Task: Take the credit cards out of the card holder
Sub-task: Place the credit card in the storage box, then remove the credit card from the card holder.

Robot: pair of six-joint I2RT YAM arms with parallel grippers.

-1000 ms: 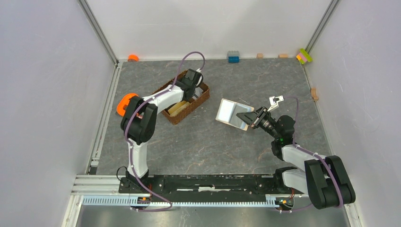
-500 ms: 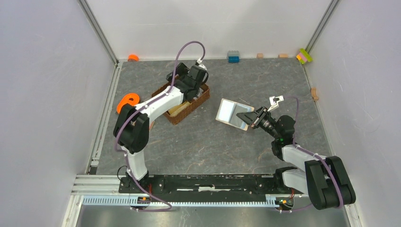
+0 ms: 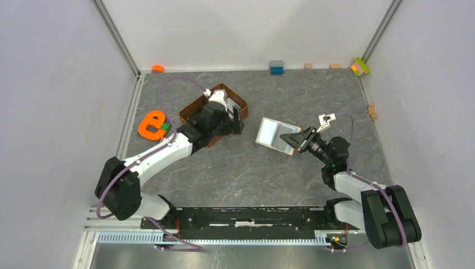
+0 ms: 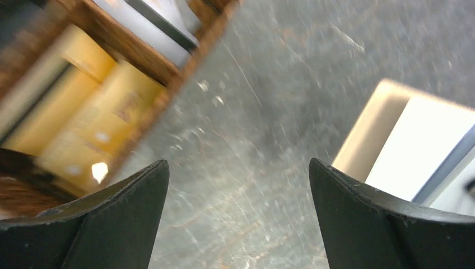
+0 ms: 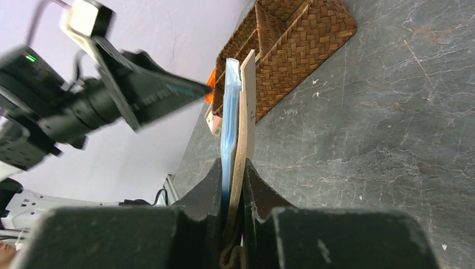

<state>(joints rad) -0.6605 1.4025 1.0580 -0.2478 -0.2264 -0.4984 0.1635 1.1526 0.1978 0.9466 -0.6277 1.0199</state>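
The beige card holder is held roughly flat over the table, its clear sleeves bluish in the right wrist view. My right gripper is shut on the holder's near end. My left gripper is open and empty above bare table, between the wicker basket and the holder. Pale cream cards lie in a basket compartment. Whether a credit card is still inside the holder I cannot tell.
An orange letter-shaped toy lies left of the basket. A blue brick and small blocks sit along the back wall, another block by the right wall. Grey walls close in on three sides.
My left gripper opened, left the basket and swung right and nearer, towards the card holder. The right arm and the holder have not moved.
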